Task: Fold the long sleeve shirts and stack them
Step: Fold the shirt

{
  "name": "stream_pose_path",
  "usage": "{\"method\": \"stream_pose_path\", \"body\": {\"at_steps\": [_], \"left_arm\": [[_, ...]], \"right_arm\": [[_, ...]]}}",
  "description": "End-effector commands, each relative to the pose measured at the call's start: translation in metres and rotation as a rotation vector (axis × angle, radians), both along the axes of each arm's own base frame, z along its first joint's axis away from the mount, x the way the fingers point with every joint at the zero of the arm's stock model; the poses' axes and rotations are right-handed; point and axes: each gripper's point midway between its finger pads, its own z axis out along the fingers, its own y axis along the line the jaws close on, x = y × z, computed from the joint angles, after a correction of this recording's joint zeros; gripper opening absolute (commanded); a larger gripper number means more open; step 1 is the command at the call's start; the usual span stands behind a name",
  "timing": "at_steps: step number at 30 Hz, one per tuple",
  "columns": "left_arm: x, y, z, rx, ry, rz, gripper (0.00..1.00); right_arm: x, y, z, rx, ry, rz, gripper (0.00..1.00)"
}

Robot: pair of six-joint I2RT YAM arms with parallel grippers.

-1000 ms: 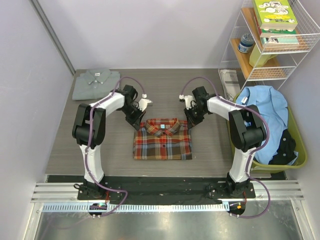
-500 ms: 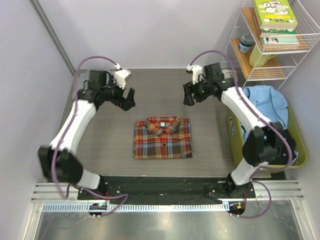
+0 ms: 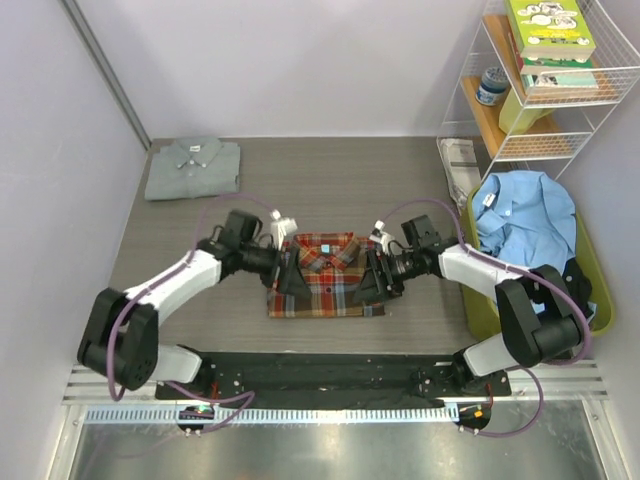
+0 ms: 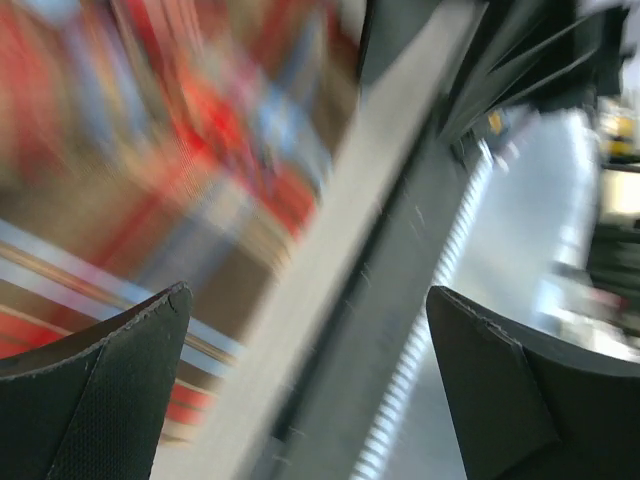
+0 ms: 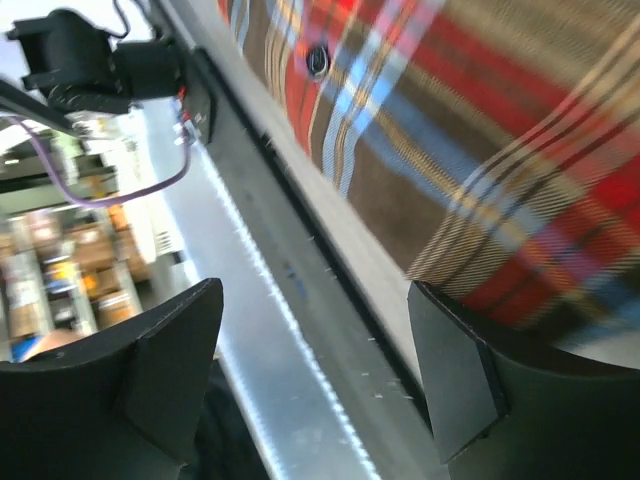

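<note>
The plaid long sleeve shirt (image 3: 325, 280) lies folded at the table's middle, collar toward the back. The pale grey long sleeve shirt (image 3: 193, 167) lies folded at the back left corner. My left gripper (image 3: 292, 277) is above the plaid shirt's left edge, jaws open and empty. In the left wrist view the blurred plaid cloth (image 4: 150, 150) fills the upper left, beyond my left gripper (image 4: 310, 330). My right gripper (image 3: 367, 283) sits at the shirt's right edge, open. The right wrist view shows plaid cloth (image 5: 480, 150) against the right finger (image 5: 470, 380), with nothing between the jaws of my right gripper (image 5: 315, 340).
A green basket (image 3: 592, 290) at the right holds a blue shirt (image 3: 525, 225) and dark cloth. A wire shelf (image 3: 545, 90) with books stands at the back right, a paper booklet (image 3: 460, 160) below it. The black base plate (image 3: 330, 370) runs along the near edge.
Both grippers left the plaid shirt's collar, swung up toward the back, then came down above the shirt's left and right edges. Their jaws went from shut to open.
</note>
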Motion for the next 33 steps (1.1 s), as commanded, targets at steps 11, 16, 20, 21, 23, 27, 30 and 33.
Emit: {"method": "stream_pose_path", "body": {"at_steps": [11, 16, 20, 21, 23, 27, 30, 33], "left_arm": [[0.031, 0.016, -0.110, 0.022, 0.448, 0.230, 1.00], [0.069, 0.021, -0.112, -0.005, 0.421, 0.265, 0.97], [0.085, 0.013, -0.056, -0.109, 0.301, 0.217, 0.95], [0.083, 0.017, -0.045, -0.122, 0.283, 0.227, 0.96], [0.088, 0.033, -0.006, -0.154, 0.175, 0.295, 0.98], [0.093, 0.081, 0.021, -0.150, 0.124, 0.551, 1.00], [0.094, 0.121, 0.017, -0.088, 0.143, 0.747, 1.00], [0.089, 0.147, -0.001, -0.015, 0.236, 0.892, 1.00]], "right_arm": [[0.022, -0.025, -0.102, -0.178, 0.363, -0.073, 0.75], [0.088, -0.054, -0.116, -0.252, 0.270, -0.163, 0.70], [0.118, -0.047, -0.071, -0.198, 0.140, -0.139, 0.65], [0.122, -0.044, -0.054, -0.166, 0.103, -0.135, 0.64], [0.123, -0.035, -0.005, -0.074, -0.012, -0.115, 0.61], [0.123, -0.020, 0.040, -0.091, -0.254, -0.070, 0.50], [0.126, 0.006, 0.048, -0.201, -0.436, -0.028, 0.42], [0.127, 0.043, 0.039, -0.332, -0.630, 0.080, 0.28]]}}
